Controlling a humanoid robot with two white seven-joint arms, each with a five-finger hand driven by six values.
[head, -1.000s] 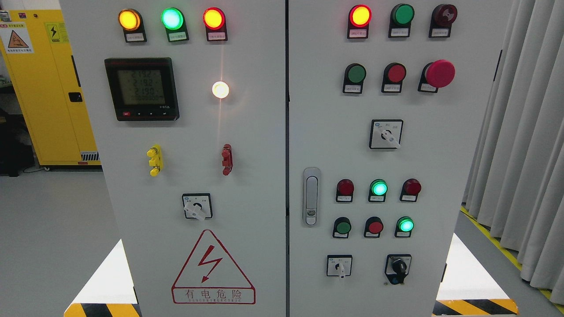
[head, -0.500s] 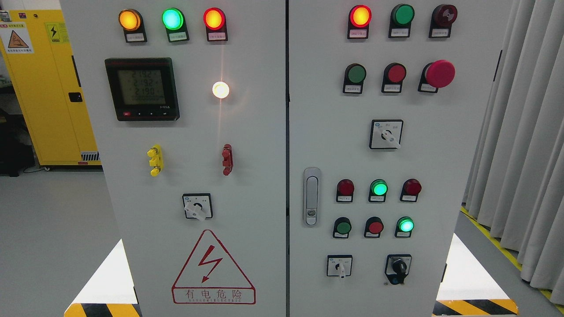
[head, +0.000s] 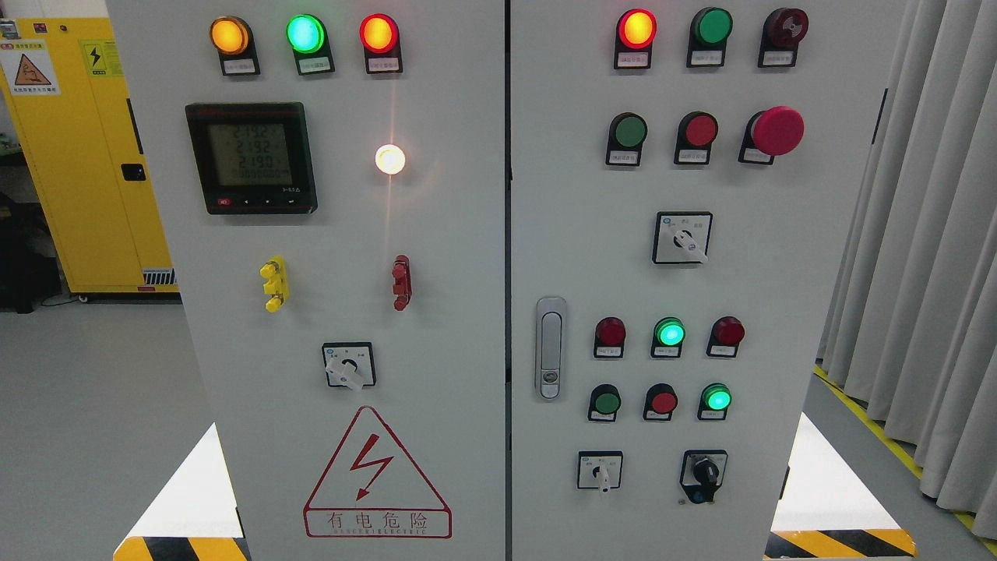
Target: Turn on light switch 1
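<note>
Switch 1 not identifiable, labels too small; green lamps (head: 669, 333) lit at 5 o'clock on panel (head: 779, 351), fitting done or pending. Hands out of view, state untellable.

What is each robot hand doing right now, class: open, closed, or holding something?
Left hand: not in view, so its state cannot be told.
Right hand: not in view, so its state cannot be told.

No robot body in view.
</note>
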